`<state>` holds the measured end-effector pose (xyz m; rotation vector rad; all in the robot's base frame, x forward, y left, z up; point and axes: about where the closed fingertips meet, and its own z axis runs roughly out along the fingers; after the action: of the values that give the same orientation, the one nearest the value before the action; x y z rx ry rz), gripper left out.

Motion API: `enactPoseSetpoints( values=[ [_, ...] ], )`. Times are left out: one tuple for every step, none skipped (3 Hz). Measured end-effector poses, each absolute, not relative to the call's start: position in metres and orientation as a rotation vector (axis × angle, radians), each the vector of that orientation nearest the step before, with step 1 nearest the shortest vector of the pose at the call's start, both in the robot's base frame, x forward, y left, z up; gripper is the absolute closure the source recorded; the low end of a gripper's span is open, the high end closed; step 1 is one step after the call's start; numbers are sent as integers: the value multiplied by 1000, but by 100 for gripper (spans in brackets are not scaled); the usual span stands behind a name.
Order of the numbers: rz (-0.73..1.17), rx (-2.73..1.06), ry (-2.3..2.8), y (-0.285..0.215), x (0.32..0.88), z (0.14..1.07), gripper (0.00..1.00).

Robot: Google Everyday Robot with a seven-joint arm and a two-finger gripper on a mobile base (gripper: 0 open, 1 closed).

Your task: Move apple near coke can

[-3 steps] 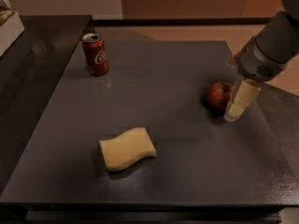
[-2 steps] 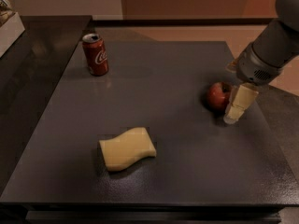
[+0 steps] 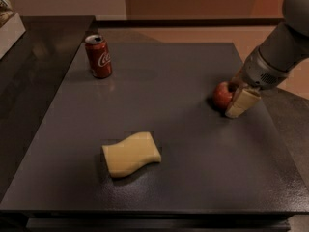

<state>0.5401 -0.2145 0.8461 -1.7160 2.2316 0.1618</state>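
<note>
Edging left since a second ago, the gripper (image 3: 237, 101) now touches the apple (image 3: 222, 94) at the right of the table (image 3: 183, 76), evidently positioned to grasp it; the jaws are partly open and closing. Coke can (image 3: 98, 56) stands far-left, well apart.
</note>
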Motion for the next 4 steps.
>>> enactPoseSetpoints(
  values=[
    [201,-1702,2197,-206,540,858,62],
    [238,-1696,2153,-190,543,873,92],
    [248,-1684,2145,-171,553,877,100],
    [221,-1658,2140,-140,572,880,100]
  ],
)
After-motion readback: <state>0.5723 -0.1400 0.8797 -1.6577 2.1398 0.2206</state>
